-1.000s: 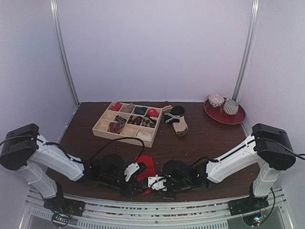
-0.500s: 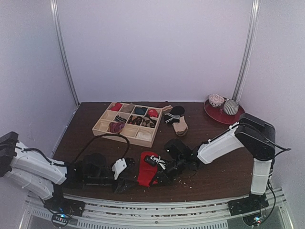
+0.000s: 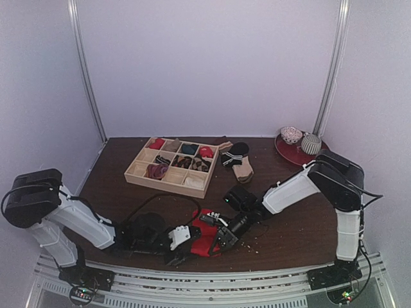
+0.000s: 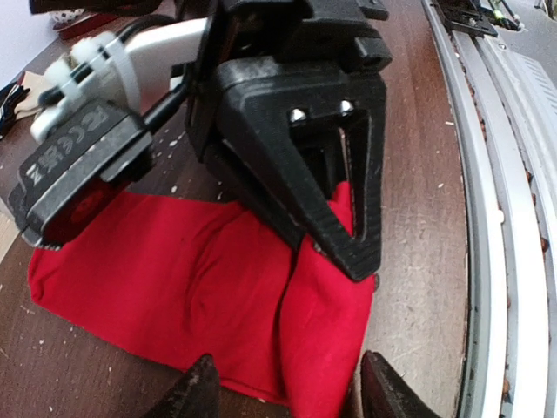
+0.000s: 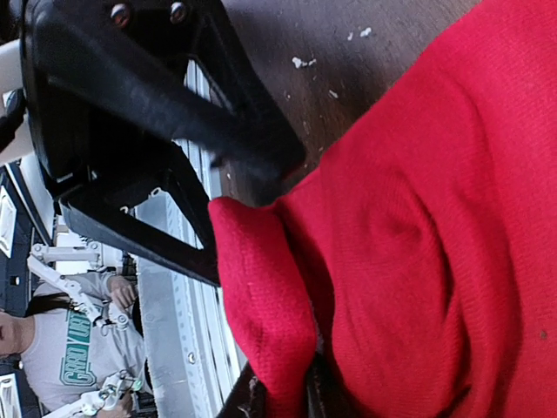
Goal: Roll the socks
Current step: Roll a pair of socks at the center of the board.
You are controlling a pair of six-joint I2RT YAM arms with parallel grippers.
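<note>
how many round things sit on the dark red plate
2: a pale patterned ball on the left of the dark red round plate, a grey ribbed ball just right of it. Anything behind them would be hidden.

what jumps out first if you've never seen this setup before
The bright red sock lies rumpled at the near edge of the dark table, and both arms crowd onto it. The right gripper pinches a raised fold, while the left gripper straddles the sock's edge with its fingers open. Farther back, a wooden divided tray holds bundled socks in several compartments.
</note>
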